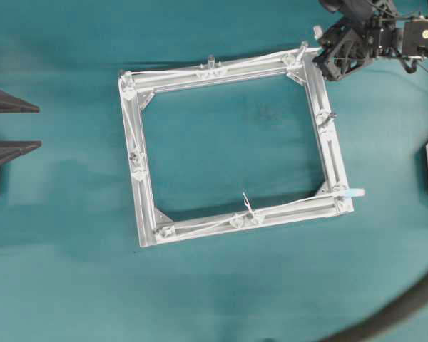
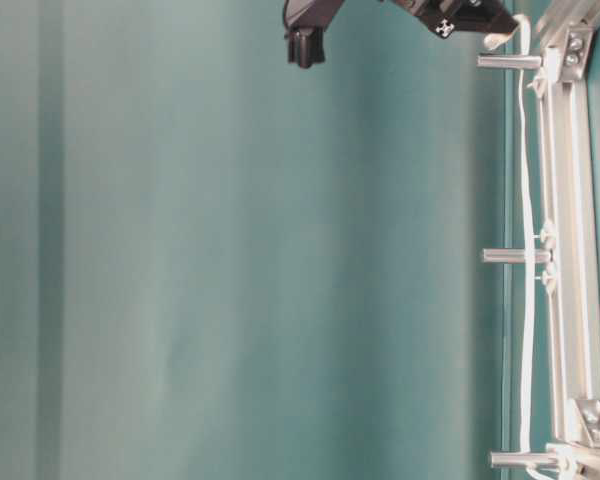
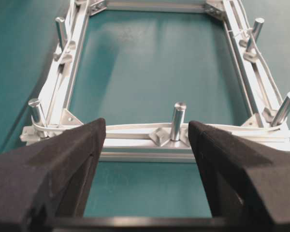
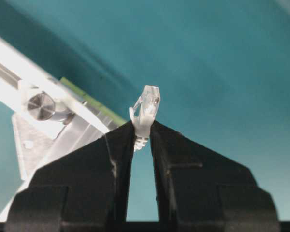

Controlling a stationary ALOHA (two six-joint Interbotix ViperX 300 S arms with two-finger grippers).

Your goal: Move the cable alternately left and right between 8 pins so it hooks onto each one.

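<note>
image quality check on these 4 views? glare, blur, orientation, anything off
Overhead: even light, sharp; soft shadow patches on the cloth; left claw barely in frame. Table-level: picture turned sideways, frame along the right edge, backdrop streaky. Left wrist: open left claw blurred up close, pins crisp. Right wrist: rail overexposed at left; right claw sharp on the cable's clear end.

One camera looks straight down on the whole square frame [image 1: 232, 149]. A low side camera, turned sideways, hugs one rail [image 2: 570, 250]. Each wrist camera peers out between its own fingers, close; both the overhead and left-wrist views cover the frame.
</note>
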